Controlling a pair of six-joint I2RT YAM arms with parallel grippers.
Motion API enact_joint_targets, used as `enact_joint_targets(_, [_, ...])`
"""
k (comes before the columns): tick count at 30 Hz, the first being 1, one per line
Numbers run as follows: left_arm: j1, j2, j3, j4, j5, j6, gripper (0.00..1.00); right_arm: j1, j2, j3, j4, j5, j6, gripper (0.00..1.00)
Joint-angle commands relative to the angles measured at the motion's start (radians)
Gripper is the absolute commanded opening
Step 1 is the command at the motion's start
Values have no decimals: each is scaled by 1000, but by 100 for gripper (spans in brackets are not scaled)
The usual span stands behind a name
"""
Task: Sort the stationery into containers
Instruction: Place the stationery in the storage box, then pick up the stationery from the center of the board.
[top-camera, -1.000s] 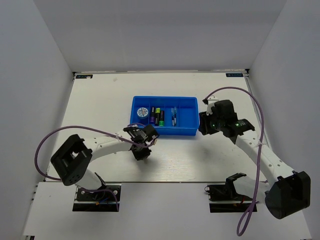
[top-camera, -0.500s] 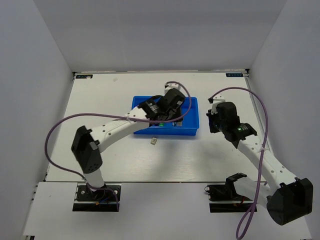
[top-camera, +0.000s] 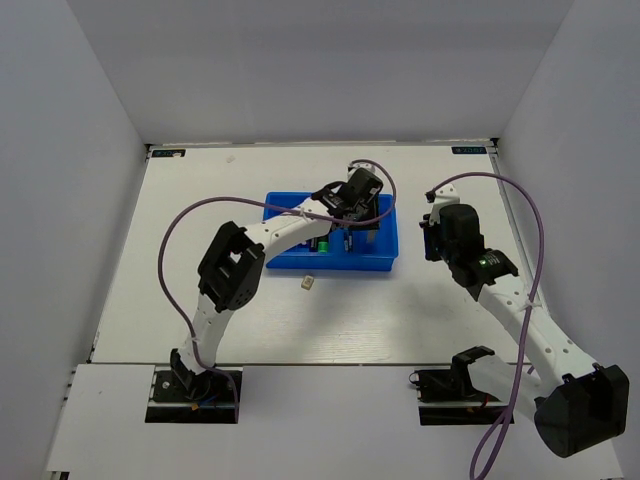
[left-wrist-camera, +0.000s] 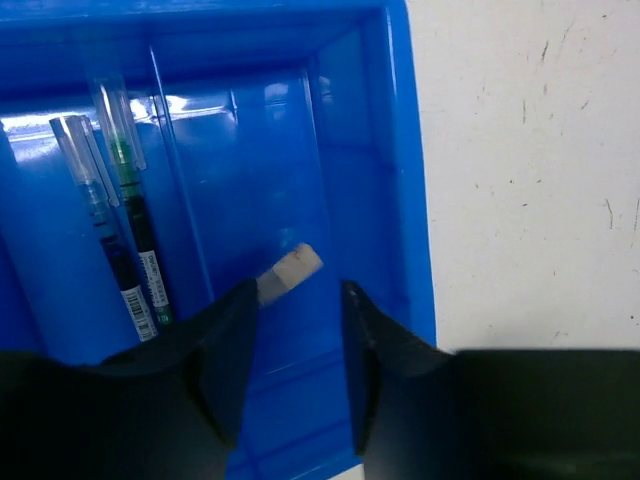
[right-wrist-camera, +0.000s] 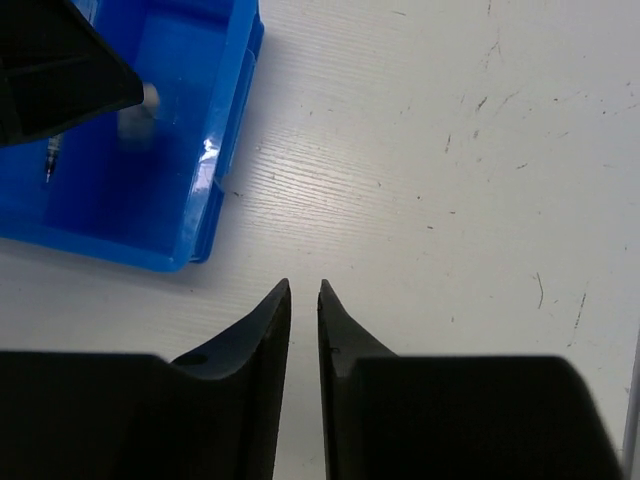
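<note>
The blue tray (top-camera: 300, 262) stands mid-table. My left gripper (top-camera: 358, 215) hangs over its rightmost compartment, open (left-wrist-camera: 300, 300). A small beige eraser (left-wrist-camera: 290, 272) lies on the compartment floor just past the left fingertip, free of the jaws. Two thin pens (left-wrist-camera: 125, 220) lie in the compartment beside it. A second eraser (top-camera: 308, 283) lies on the table in front of the tray. Markers (top-camera: 322, 243) show partly under the left arm. My right gripper (top-camera: 432, 240) is shut and empty (right-wrist-camera: 303, 288), over bare table right of the tray (right-wrist-camera: 215, 150).
The white table ends at walls on the left, back and right. The left arm stretches across the tray's middle and hides part of its contents. The left gripper's black finger (right-wrist-camera: 50, 60) shows in the right wrist view's top left corner.
My left gripper went from the table in front of the tray up over the tray's right end, carrying one eraser, now loose in that compartment. The right arm drew back slightly rightward.
</note>
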Motion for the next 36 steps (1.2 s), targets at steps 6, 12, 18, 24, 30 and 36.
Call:
enact_joint_targets(6, [9,-56,45,31,38,24,63,-6,-11,-9,40,-1,-7,28])
enact_joint_targets(12, [-28,-223,-34,29,26,191,36,-8,-11,-17,40,-17,-9,28])
enact_joint_targets(18, [-170,-556,-433,29,-247,462,0,-14,-4,-20,47,-23,-7,28])
enact_joint_targets(24, [-250,-841,-852,110,-400,378,32,-12,21,-25,47,-49,-10,28])
enact_joint_targets(30, [-247,-938,-1116,340,-422,401,52,-15,58,-32,51,-50,-7,28])
enact_joint_targets(36, [-245,-876,-1148,426,-456,438,67,-22,68,-37,54,-49,-10,28])
